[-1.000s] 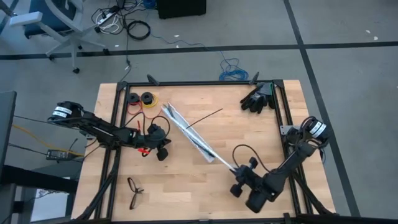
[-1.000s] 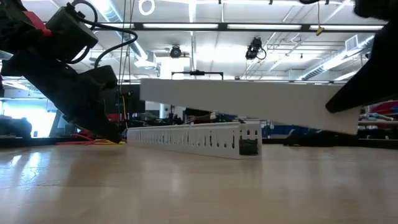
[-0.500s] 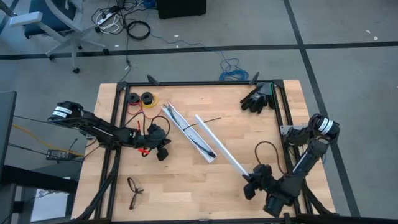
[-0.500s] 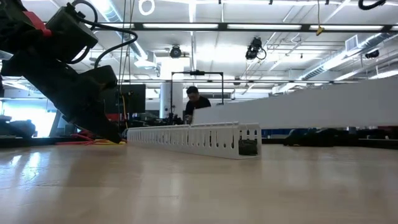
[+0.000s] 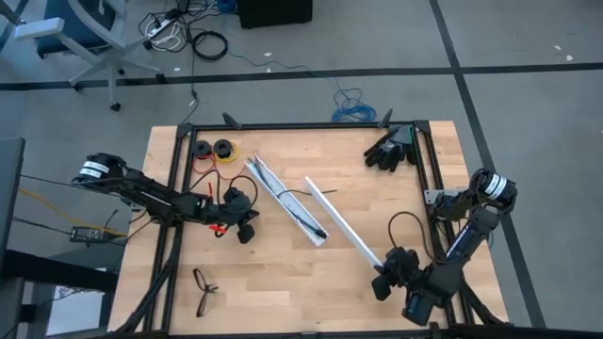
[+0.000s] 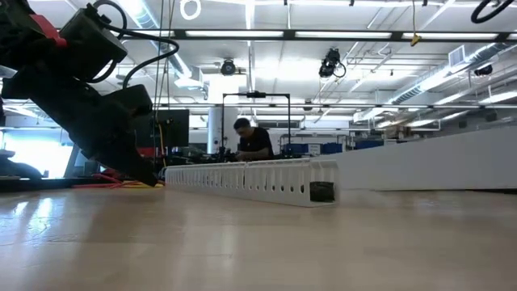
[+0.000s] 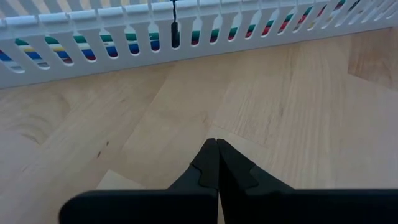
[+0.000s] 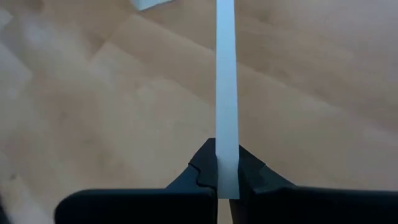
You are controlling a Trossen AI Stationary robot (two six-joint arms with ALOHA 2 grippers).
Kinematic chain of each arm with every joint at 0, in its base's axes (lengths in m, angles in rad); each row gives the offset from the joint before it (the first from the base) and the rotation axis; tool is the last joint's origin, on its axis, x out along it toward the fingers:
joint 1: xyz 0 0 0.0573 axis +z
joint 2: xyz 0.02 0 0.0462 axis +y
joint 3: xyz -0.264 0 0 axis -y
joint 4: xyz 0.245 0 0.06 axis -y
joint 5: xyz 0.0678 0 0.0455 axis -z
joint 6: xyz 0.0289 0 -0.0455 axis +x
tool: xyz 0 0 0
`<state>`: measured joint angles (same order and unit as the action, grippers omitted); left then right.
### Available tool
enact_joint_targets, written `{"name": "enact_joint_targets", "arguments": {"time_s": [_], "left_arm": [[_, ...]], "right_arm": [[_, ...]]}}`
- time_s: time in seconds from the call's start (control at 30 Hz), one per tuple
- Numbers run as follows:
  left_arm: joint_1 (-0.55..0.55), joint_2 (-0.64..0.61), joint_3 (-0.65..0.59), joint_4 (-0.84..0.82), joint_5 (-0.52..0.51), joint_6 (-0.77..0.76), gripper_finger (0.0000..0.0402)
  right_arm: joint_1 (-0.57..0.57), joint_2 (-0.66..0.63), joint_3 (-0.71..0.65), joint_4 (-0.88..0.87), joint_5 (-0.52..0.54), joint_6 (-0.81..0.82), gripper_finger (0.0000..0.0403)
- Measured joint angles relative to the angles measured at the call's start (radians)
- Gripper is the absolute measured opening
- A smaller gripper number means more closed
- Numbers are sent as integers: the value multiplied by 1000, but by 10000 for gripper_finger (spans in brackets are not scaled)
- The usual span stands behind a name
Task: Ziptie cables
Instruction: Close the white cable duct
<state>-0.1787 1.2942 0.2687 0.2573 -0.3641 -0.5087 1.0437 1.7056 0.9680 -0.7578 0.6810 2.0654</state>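
Your bench (image 5: 283, 273) carries less clutter at its middle than a second ago. The flat white rail cover (image 5: 344, 229) lay across the slotted white rail (image 5: 285, 201) then; now the right arm has dragged it clear toward the right front corner, and the two strips lie apart, side by side. By my reading that opens the slotted rail from above, which you need before any tying can begin.

The cables (image 7: 87, 52) sit inside the slotted rail, their blue, yellow, green and red showing through its slots in the left wrist view. A thin black strip, probably the ziptie (image 5: 325, 192), pokes out past the rail toward the bench's right edge; it is too thin to be sure.

Your right claw (image 8: 217, 167) is clamped shut on the near end of the rail cover. Your left claw (image 7: 216, 163) is fully closed on nothing, its tips near the bench just short of the slotted rail, toward the left edge.
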Motion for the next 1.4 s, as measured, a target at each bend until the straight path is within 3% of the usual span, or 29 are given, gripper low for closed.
{"name": "enact_joint_targets", "arguments": {"time_s": [0.43,0.67,0.8,0.93,1.27,1.4], "left_arm": [[0,0,0,12,3,-23,2],[0,0,0,15,3,-32,2],[0,0,0,14,4,-39,2],[0,0,0,12,4,-41,2],[0,0,0,30,3,-24,2],[0,0,0,37,3,-23,2]], "right_arm": [[-38,5,-11,-9,-32,-43,66],[-36,54,-11,-15,-43,-7,6],[-25,54,-4,-45,8,33,2],[-31,48,86,-166,-58,22,1],[-133,48,402,-636,-123,-247,0],[-156,44,440,-820,-110,-190,0]]}}
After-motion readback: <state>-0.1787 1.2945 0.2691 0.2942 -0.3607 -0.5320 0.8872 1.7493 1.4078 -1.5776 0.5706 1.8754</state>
